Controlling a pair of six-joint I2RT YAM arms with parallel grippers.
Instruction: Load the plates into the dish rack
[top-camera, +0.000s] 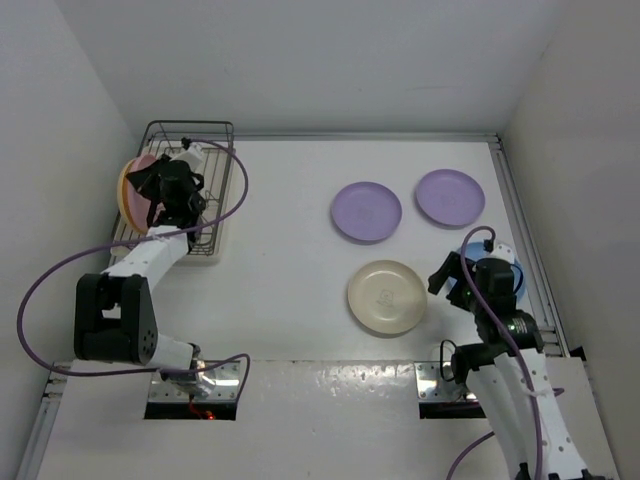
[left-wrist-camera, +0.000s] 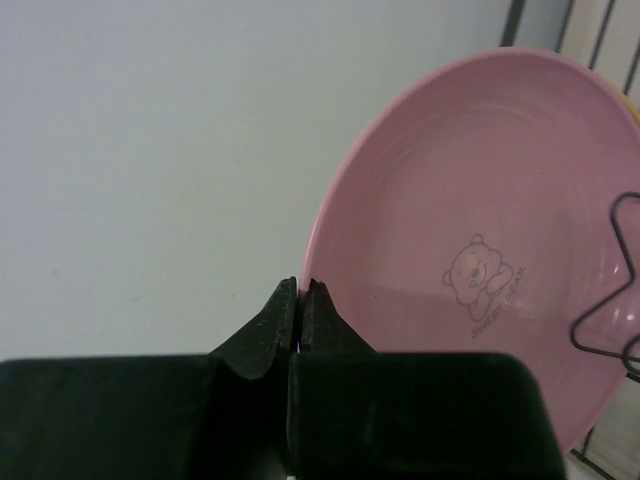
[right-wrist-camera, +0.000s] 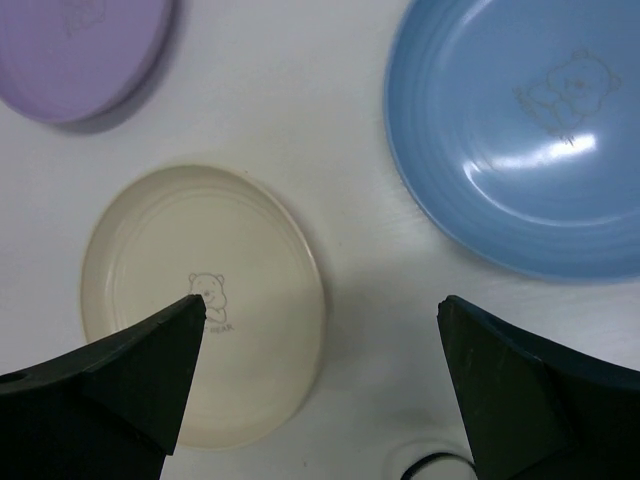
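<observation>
Your left gripper (left-wrist-camera: 301, 300) sits closest, jaws pressed together with a plate's rim between them. Its tips lie at the lower left rim of the pink plate (left-wrist-camera: 480, 220). That plate stands on edge in the rack (top-camera: 190, 128) at the table's (top-camera: 290, 270) far left, a small bear print on its face. The orange plate (top-camera: 123, 196) stands just behind it, toward the wall. A wire prong (left-wrist-camera: 612, 300) crosses the pink plate's right side.

On your right, four plates lie flat and apart. The left purple plate (top-camera: 366, 211) and right purple plate (top-camera: 450, 197) lie side by side. The cream plate (right-wrist-camera: 210, 240) is nearer you, and the blue plate (right-wrist-camera: 520, 150) is partly hidden under your right arm. Your right gripper (right-wrist-camera: 322, 302) hangs above the bare strip between cream and blue, jaws spread wide, holding nothing.
</observation>
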